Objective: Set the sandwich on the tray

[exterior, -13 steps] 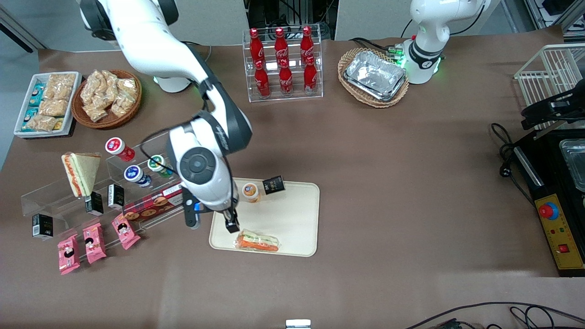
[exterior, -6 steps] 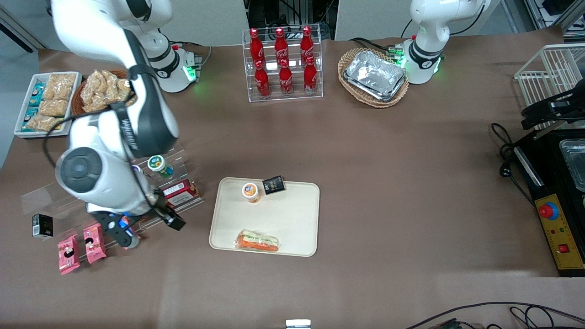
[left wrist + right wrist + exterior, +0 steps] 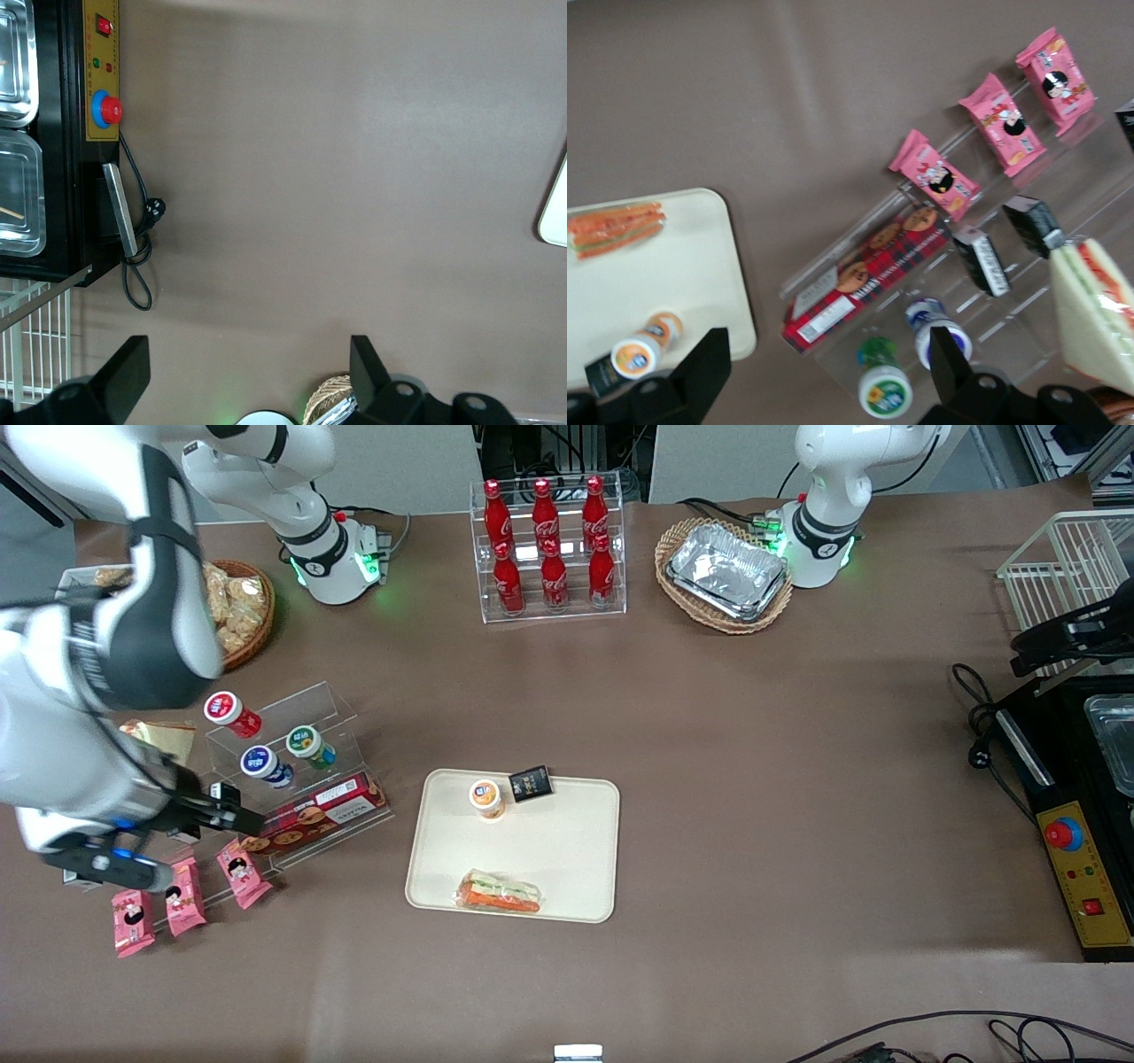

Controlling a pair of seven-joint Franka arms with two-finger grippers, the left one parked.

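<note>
While the clear-wrapped triangular sandwich (image 3: 498, 893) with its orange-and-green filling band lies flat on the cream-beige rounded-corner plastic tray (image 3: 567, 841), at the tray edge nearest the front camera, the right gripper (image 3: 232, 812) hangs empty and well apart from the tray, over the clear acrylic stepped display stand (image 3: 292, 717), its fingers spread. The likeliest mishap, judged from this pose, is the low gripper clipping the smooth small round-capped bottles (image 3: 266, 766) or glossy pink snack packets (image 3: 244, 871), toppling them off the stand's slick steps.
</note>
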